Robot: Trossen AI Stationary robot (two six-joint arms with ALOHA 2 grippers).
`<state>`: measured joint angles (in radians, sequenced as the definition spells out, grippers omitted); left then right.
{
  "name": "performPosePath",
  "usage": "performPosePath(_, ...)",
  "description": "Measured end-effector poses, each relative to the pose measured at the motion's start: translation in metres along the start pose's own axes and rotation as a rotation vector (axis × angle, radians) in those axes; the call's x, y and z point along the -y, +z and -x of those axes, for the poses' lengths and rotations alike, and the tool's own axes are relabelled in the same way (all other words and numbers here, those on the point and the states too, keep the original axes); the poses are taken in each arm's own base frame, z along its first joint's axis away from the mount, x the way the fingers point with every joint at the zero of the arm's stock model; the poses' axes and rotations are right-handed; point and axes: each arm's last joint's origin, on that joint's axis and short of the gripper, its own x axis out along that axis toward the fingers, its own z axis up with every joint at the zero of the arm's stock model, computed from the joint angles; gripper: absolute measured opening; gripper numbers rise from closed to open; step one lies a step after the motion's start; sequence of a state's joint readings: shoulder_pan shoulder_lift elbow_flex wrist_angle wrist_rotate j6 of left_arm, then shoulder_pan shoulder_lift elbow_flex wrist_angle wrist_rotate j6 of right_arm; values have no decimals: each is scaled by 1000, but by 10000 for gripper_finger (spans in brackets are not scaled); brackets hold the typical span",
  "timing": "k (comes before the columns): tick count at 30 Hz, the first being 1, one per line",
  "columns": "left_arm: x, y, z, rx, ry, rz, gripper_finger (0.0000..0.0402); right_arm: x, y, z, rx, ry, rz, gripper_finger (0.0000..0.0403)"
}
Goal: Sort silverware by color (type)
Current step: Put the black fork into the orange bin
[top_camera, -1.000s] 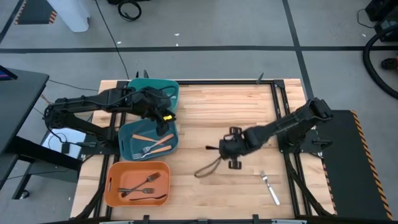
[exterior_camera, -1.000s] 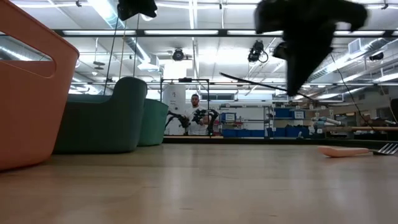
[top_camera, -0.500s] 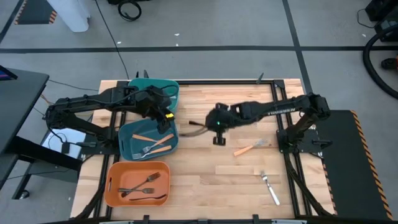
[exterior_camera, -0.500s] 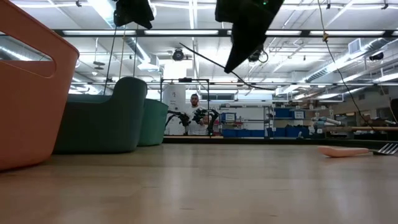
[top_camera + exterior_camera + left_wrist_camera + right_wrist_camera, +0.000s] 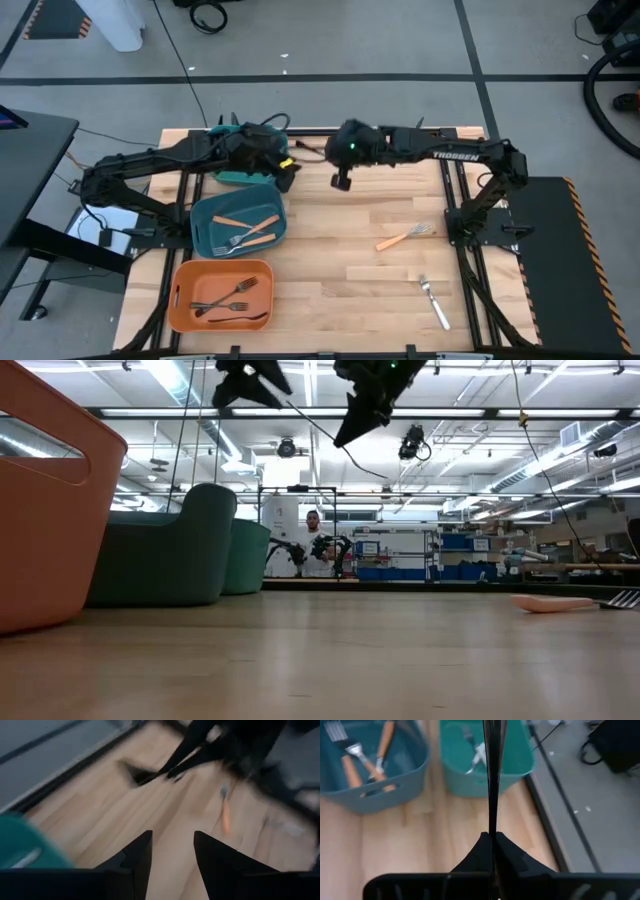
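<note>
Swinging from mid-table to the far edge, my right gripper (image 5: 491, 845) is clamped on a black fork (image 5: 492, 780), carrying it near the teal bin (image 5: 485, 755), while my left gripper (image 5: 172, 850), parted and empty, reaches from that corner.

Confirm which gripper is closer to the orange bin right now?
Left. The left gripper hangs near the table's far edge beside the teal bins, two bins away from the orange bin. The right gripper, shut on a black fork, is farther right.
</note>
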<state>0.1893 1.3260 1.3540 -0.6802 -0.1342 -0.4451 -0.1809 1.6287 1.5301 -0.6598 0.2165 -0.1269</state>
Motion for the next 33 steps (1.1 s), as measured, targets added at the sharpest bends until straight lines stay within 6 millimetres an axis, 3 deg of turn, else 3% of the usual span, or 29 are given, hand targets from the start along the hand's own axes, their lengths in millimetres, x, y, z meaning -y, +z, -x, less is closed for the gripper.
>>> performPosePath(9,3,22,1,254,20,115,155,40,31,27,141,-85,-70,9)
performPosePath(14,3,32,4,399,86,148,155,51,44,42,205,-115,-94,9)
performPosePath(22,5,47,11,557,50,152,155,47,49,46,238,-93,-90,9)
performPosePath(33,-11,54,10,578,97,187,155,34,51,48,246,-70,-77,9)
